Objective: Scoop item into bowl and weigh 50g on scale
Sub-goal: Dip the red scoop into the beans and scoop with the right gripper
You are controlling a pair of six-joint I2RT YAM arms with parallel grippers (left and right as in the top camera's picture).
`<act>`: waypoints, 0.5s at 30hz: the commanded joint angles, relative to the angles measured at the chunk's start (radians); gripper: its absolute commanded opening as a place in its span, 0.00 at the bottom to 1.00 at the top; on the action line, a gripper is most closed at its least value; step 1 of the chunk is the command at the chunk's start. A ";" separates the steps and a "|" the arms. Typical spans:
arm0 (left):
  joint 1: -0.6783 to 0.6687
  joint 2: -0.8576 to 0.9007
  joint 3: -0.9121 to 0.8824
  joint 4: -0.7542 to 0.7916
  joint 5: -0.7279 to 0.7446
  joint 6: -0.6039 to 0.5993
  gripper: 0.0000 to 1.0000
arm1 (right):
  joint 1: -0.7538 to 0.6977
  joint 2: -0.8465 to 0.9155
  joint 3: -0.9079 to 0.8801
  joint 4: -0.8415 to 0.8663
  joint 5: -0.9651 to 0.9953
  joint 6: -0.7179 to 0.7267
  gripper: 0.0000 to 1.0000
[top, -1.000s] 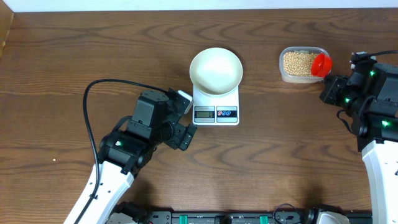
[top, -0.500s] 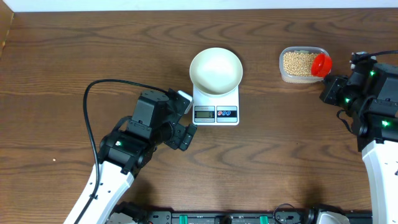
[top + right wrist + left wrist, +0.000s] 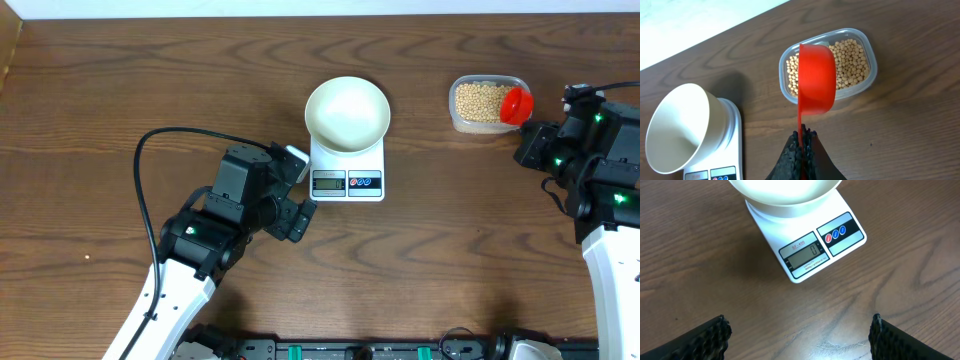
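We see the beans (image 3: 478, 100) in a clear tub (image 3: 478, 129) at the upper right of the overhead frame, a red scoop (image 3: 815, 80) over them with its handle pinched in the right end effector (image 3: 803, 140). The white bowl (image 3: 347, 113) sits on the scale (image 3: 348, 182) at centre, display reading 0. The left end effector (image 3: 799, 332) hangs spread wide above the table (image 3: 120, 80), lower left of the scale.
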 commanded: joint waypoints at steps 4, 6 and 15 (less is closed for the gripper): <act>-0.003 -0.001 -0.004 -0.003 0.013 -0.006 0.91 | -0.003 -0.006 0.019 0.000 0.006 -0.039 0.01; -0.003 -0.001 -0.004 -0.003 0.013 -0.006 0.91 | -0.003 -0.006 0.022 0.002 0.005 -0.045 0.01; -0.003 -0.001 -0.004 -0.003 0.013 -0.006 0.91 | -0.003 0.126 0.260 -0.152 0.027 -0.149 0.01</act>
